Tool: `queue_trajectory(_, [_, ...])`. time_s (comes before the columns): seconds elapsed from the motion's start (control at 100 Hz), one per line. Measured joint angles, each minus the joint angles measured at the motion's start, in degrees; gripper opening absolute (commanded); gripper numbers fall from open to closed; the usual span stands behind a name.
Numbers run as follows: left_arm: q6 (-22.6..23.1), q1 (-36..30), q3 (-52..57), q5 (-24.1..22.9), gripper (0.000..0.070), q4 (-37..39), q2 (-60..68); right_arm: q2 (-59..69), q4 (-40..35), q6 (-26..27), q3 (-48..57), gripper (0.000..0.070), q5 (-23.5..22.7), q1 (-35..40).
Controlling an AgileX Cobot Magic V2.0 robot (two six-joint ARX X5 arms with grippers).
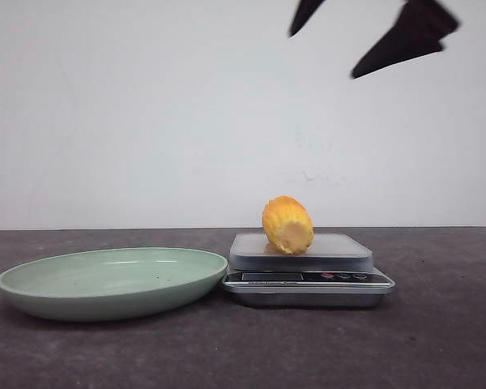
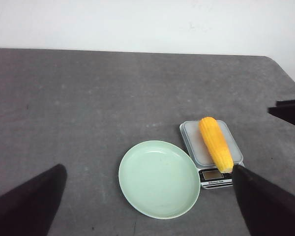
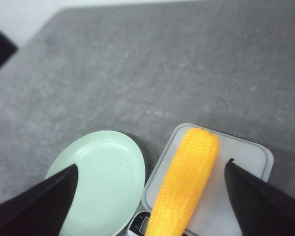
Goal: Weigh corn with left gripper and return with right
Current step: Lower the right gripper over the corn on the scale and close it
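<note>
The yellow-orange corn (image 1: pixel 287 225) lies lengthwise on the platform of a small silver scale (image 1: pixel 308 279), its paler cut end towards the front. It also shows in the left wrist view (image 2: pixel 215 143) and the right wrist view (image 3: pixel 187 187). My right gripper (image 1: pixel 352 32) hangs open and empty high above the scale, with the corn between its spread fingers in its wrist view (image 3: pixel 152 164). My left gripper (image 2: pixel 149 169) is open and empty, high over the plate, and out of the front view.
A pale green plate (image 1: pixel 105 279) sits empty just left of the scale, nearly touching it; it also shows in the left wrist view (image 2: pixel 160 179) and the right wrist view (image 3: pixel 103 172). The dark grey table (image 1: pixel 437 340) runs back to a white wall.
</note>
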Motion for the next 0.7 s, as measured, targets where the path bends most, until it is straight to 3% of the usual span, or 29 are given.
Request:
queue_trajectory(0.24, [-4.4, 0.0, 0.0, 0.0, 0.07, -2.0, 0.0, 13.8, -7.8, 0.0, 10.5, 0.0584, 4.1, 3.0])
queue_trajectory(0.63, [-6.3, 0.0, 0.0, 0.0, 0.07, -2.2, 0.0, 25.9, -15.5, 0.0, 11.1, 0.0582, 4.5, 5.9])
queue_trajectory(0.7, [-6.3, 0.0, 0.0, 0.0, 0.07, -2.2, -0.1, 26.4, -15.5, 0.1, 11.1, 0.0522, 4.5, 6.1])
